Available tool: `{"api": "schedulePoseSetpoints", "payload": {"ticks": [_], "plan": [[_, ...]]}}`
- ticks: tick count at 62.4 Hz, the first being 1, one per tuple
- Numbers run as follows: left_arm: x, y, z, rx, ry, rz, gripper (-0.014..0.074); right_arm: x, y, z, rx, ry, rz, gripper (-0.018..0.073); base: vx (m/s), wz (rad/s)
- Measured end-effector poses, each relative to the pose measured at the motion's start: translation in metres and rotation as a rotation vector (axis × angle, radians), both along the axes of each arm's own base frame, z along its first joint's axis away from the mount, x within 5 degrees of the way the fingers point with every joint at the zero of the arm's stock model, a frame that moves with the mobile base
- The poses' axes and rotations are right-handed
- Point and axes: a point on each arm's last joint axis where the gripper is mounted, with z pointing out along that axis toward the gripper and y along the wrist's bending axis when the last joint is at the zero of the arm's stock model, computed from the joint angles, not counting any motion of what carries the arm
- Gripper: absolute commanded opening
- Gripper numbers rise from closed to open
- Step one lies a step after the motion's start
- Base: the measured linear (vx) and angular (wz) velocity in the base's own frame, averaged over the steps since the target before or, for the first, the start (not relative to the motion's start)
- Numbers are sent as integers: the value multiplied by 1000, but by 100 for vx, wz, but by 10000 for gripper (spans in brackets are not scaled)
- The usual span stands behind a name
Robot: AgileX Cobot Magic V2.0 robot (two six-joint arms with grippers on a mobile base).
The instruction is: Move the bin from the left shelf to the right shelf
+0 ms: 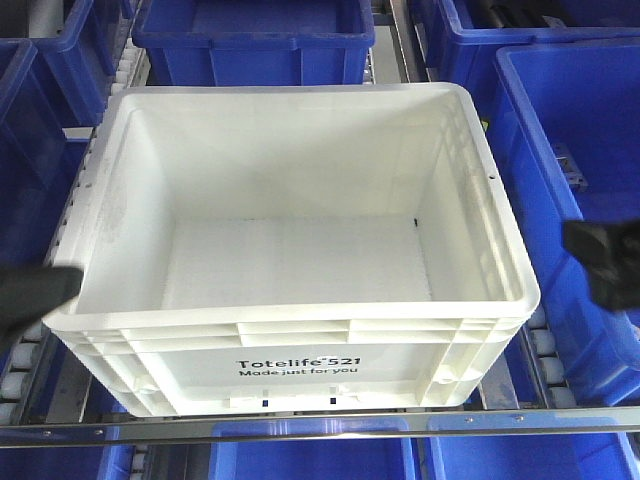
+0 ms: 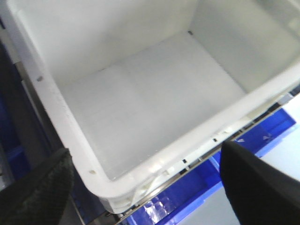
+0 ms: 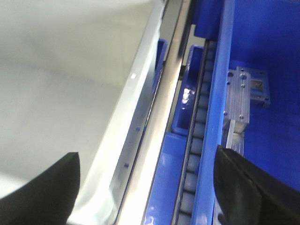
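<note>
1. Currently, at the far left, the left claw (image 1: 30, 300) is hanging just beside the bin's (image 1: 290, 260) left rim; its wrist view is showing the two fingers spread wide with the near rim corner between them, so it is released and gripping nothing.
2. Centrally, the white Totelife bin is sitting empty and upright on a roller track (image 1: 545, 365), behind the silver front rail (image 1: 320, 425).
3. At the right, the right claw (image 1: 603, 262) is hovering near the bin's right wall, fingers likewise parted and empty, straddling the rim and the neighbouring track.
4. Judging from this, the grasp is yet to be made: both claws need to close on opposite rims together before any lift.
5. Dark blue crates (image 1: 575, 190) are crowding behind and right, leaving little room for the right claw.
</note>
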Motion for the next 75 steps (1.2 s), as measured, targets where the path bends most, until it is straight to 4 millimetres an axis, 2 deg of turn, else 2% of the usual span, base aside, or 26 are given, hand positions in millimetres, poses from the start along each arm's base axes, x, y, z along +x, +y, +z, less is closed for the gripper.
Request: {"api": "schedulePoseSetpoints", "payload": {"ticks": [6, 15, 26, 41, 50, 70, 75], "plan": [[-27, 6, -8, -36, -52, -61, 590, -25, -5, 3, -6, 13, 67, 557, 0, 0], [-50, 16, -19, -60, -101, -72, 590, -54, -12, -1, 17, 40, 101, 557, 0, 0], [-55, 18, -26, -62, -103, -73, 590, -67, -17, -20, 5, 65, 101, 553, 0, 0], [-54, 18, -24, -88, -111, -56, 574, -67, -18, -22, 6, 70, 95, 491, 0, 0], [-54, 18, -24, -101, -105, -48, 493, -67, -18, -22, 0, 73, 98, 372, 0, 0], [-54, 18, -24, -108, -100, -43, 197, -68, -18, -23, -38, 79, 121, 39, 0, 0], [-54, 18, -24, -108, -100, -43, 136, -68, -18, -23, -36, 79, 122, -15, 0, 0]]}}
